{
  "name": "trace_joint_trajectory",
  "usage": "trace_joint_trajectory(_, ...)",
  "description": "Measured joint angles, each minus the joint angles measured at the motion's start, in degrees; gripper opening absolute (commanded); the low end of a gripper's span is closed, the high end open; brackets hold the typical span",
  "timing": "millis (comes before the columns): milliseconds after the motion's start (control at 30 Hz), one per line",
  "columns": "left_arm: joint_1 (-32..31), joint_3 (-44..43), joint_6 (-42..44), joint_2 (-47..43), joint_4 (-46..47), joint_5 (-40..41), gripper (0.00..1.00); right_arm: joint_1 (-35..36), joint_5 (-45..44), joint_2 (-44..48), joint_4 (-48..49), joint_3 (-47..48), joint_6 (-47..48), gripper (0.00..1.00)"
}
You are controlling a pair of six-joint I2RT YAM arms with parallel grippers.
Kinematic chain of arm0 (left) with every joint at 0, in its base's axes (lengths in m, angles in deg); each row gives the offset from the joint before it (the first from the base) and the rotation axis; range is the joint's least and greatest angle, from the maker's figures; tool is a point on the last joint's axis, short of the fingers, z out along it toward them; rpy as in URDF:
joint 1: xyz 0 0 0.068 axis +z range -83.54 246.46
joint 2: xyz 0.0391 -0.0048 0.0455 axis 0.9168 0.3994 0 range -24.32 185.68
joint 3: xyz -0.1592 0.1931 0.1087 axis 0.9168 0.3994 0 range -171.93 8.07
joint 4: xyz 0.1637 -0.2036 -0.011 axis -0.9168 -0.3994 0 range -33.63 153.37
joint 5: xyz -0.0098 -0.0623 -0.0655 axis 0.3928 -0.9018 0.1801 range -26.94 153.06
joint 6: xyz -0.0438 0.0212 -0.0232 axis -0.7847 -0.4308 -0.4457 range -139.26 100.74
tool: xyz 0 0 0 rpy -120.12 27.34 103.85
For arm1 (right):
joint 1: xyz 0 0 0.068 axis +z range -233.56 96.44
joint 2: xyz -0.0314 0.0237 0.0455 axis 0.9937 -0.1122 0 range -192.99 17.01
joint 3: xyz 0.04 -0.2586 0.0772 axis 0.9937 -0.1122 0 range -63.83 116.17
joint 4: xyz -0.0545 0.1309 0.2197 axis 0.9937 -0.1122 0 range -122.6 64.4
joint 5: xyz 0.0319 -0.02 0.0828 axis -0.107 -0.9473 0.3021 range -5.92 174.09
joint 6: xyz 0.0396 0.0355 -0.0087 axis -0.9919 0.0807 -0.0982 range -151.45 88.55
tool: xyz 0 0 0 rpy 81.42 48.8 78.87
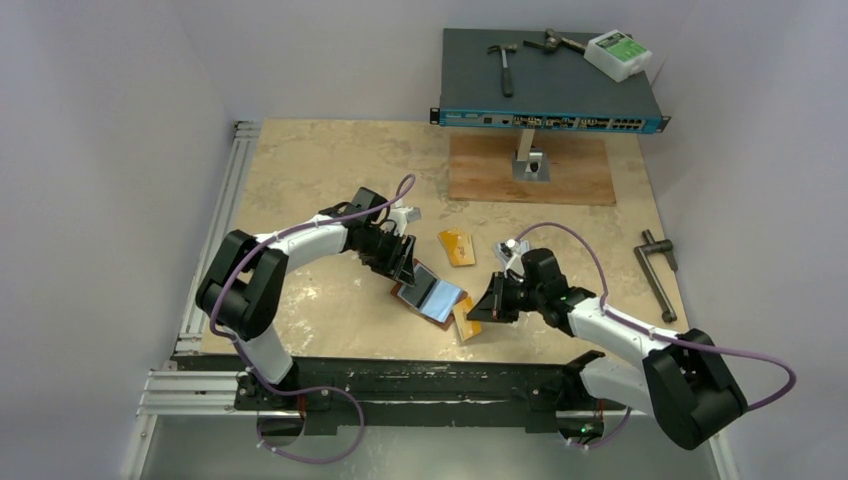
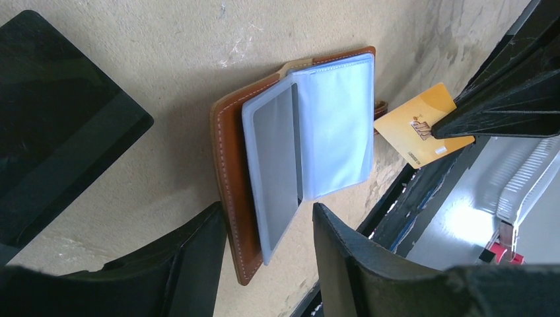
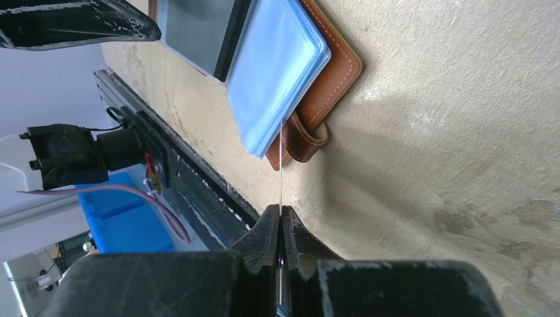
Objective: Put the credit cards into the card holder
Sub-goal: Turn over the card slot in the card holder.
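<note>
Beige stone-look desk (image 1: 330, 180) carries the brown leather card holder (image 1: 440, 298) near its six o'clock edge, open, blue sleeves up, long axis ten to four o'clock. Right tool (image 3: 280, 214) clamps a gold-orange plastic credit card (image 2: 422, 125) edge-on at the holder's four o'clock. Left tool (image 2: 267, 211) stands with jaws apart over its ten o'clock end.

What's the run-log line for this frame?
left claw: open, over open holder | right claw: shut on gold card, edge-on near holder | second card: lying loose

Robotics lab bench, white walls (image 1: 100, 150), network switch (image 1: 552, 118), hammer (image 1: 505, 62), aluminium rails (image 1: 190, 390)
</note>
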Motion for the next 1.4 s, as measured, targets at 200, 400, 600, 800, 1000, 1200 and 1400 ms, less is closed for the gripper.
trace_joint_trajectory(200, 0.0, 0.0, 0.02, 0.0, -0.02, -0.26, 0.49, 0.0, 0.09, -0.28, 0.61, 0.0, 0.0, 0.0)
trace_joint_trajectory(400, -0.04, 0.0, 0.04, 0.0, 0.0, -0.52, 0.44, -0.24, 0.15, 0.9, -1.64, 0.11, 0.74, 0.0)
trace_joint_trajectory(600, -0.04, 0.0, 0.04, 0.0, -0.02, -0.55, 0.4, -0.74, 0.37, 1.49, -2.23, 0.13, 1.11, 0.0)
trace_joint_trajectory(800, -0.04, 0.0, 0.04, 0.0, -0.02, -0.55, 0.4, -0.74, 1.25, 1.01, -1.77, 0.13, 1.16, 0.0)
trace_joint_trajectory(1000, -0.04, 0.0, 0.04, 0.0, -0.04, -0.55, 0.39, -0.74, 1.44, 0.33, -1.51, 0.13, 1.16, 0.0)
trace_joint_trajectory(1200, -0.04, -0.02, 0.04, 0.0, -0.07, -0.55, 0.39, -0.74, 1.77, 0.33, -1.09, 0.13, 1.11, 0.0)
trace_joint_trajectory(1400, -0.04, -0.02, 0.04, 0.0, -0.07, -0.57, 0.39, -0.76, 2.78, 0.28, -0.37, 0.13, 1.14, 0.0)
